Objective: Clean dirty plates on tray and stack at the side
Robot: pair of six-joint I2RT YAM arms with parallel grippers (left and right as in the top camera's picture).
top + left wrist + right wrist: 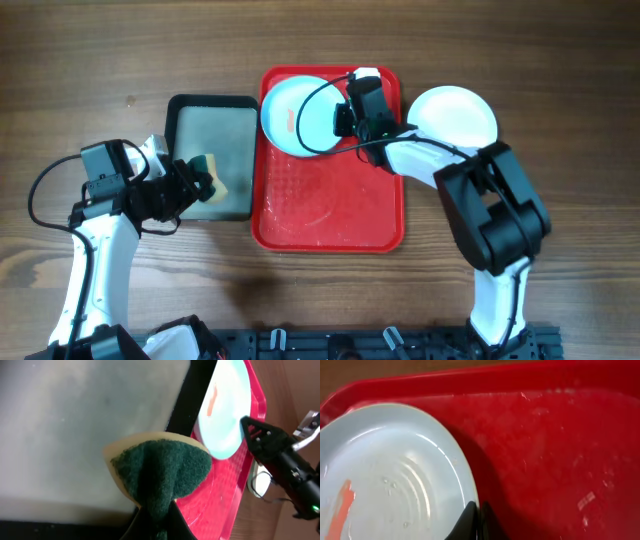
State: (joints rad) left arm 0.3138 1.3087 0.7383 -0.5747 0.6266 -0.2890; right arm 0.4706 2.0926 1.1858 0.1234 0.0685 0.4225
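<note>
A light blue plate (298, 117) with a reddish smear (342, 505) is tilted up over the far left corner of the red tray (330, 215). My right gripper (347, 118) is shut on the plate's right rim (477, 510). A white plate (455, 115) lies on the table right of the tray. No third plate shows. My left gripper (195, 182) is shut on a green-and-yellow sponge (210, 172) over the dark grey tray. The left wrist view shows the sponge (160, 467), the blue plate (222, 410) and the red tray (220, 500).
A smaller dark grey tray (215, 120) lies just left of the red tray; it also shows in the left wrist view (75, 425). A black cable loops over the blue plate. The right arm reaches across the red tray's far right corner.
</note>
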